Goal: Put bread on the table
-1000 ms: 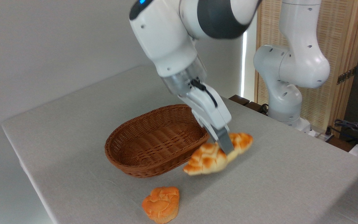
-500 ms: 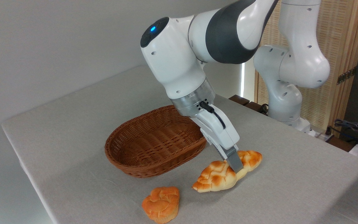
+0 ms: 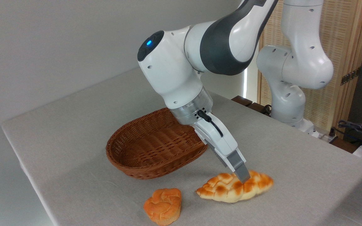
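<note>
basket [image 3: 151, 150] left, bun [image 3: 163, 205] near (table [image 3: 294, 175] right bare)

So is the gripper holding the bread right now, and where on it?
No. The gripper sits at the top middle of the bread, which lies flat on the table, but the fingers are opening, not clamped.

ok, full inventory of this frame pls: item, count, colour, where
bread: 1, pale cream with golden-brown braided top, lying flat on the table, front right of the basket
bun: 1, orange, round, on the table near the front edge, left of the bread
basket: 1, brown wicker, oval, mid-table, nothing visible inside
table: 1, light grey cloth-like top
slatted screen: 1, light wood, behind the arm at right
cables: dark, far right edge, count unclear
arm: 2, white and grey, one over the table, one at back right
tool: 1, white body with grey fingers, tip on the bread's top; fingers opening
</note>
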Tool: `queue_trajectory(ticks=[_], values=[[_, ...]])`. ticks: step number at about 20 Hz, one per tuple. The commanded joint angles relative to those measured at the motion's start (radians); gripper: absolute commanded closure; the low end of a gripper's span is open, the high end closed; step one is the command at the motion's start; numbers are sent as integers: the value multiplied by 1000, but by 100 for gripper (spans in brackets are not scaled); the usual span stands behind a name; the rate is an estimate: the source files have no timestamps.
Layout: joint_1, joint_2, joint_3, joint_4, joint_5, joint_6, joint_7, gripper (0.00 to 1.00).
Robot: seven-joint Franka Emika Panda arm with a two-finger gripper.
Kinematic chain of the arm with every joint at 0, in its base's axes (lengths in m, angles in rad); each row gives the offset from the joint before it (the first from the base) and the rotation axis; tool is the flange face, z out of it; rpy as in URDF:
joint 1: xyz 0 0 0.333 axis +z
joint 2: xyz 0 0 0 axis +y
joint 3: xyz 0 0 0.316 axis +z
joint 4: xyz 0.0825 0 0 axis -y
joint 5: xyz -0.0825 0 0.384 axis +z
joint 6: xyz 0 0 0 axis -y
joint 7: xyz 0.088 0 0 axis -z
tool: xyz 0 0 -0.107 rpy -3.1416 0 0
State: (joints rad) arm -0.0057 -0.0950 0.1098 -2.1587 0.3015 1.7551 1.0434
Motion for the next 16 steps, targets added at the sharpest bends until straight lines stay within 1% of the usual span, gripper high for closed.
queue_trajectory(ticks=[1, 2, 6, 7, 9, 12, 13, 16], values=[[-5, -17, -15, 31, 4, -9, -28, 0], [-5, -18, -19, 55, -13, -29, -32, 0], [-4, -19, -27, 235, -177, -129, -40, 0], [-2, -22, -29, 261, -214, -131, -58, 0], [0, -35, -29, 316, -272, -125, -142, 0], [4, -28, -39, 401, -376, -120, -181, 0], [7, -25, -41, 428, -401, -117, -190, 0], [7, 0, -45, 480, -410, -105, -229, 0]])
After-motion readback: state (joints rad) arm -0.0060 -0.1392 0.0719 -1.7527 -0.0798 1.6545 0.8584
